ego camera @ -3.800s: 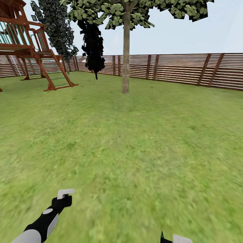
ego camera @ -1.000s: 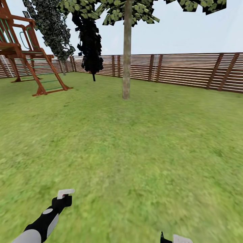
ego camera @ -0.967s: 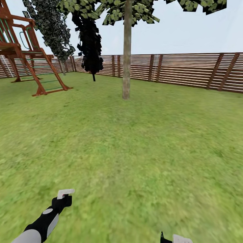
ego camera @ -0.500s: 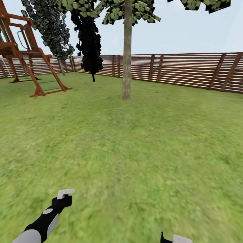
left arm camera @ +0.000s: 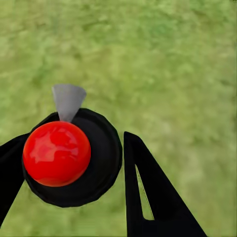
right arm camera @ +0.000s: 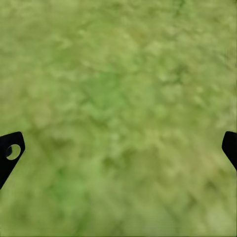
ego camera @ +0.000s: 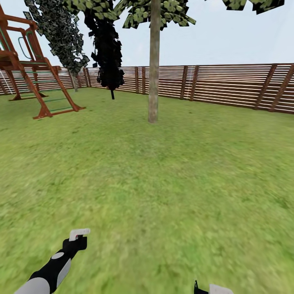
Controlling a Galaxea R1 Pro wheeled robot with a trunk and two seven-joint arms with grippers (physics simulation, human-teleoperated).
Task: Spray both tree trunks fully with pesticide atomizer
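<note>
Camera advancing across the lawn: against the earlier head views the tree trunk (ego camera: 153, 65) is standing larger and lower in frame and the play frame (ego camera: 28, 65) is sliding off to the left, both arms keeping their pose.

Items, left to right:
- Play frame, red-brown timber, far left, in front of the fence (ego camera: 228, 83).
- Two dark cypress-like trees beside it; not task items.
- Left gripper (left arm camera: 74, 163), low at the left of the head view; its black fingers (left arm camera: 148, 197) are clamping the pesticide atomizer (left arm camera: 69, 155), whose red top and grey nozzle are facing the wrist camera above the floor (ego camera: 171, 183).
- Tree trunk, mottled grey-tan, centre, well apart from the robot.
- Right gripper (right arm camera: 118, 148), low at the right; jaws standing wide apart, nothing between them, grass beneath.

Step in hand, as judged: pick-up done, approach to a tree under way. Next move is calling for closing the remaining distance, then raising the left arm to aim the nozzle at the trunk.
</note>
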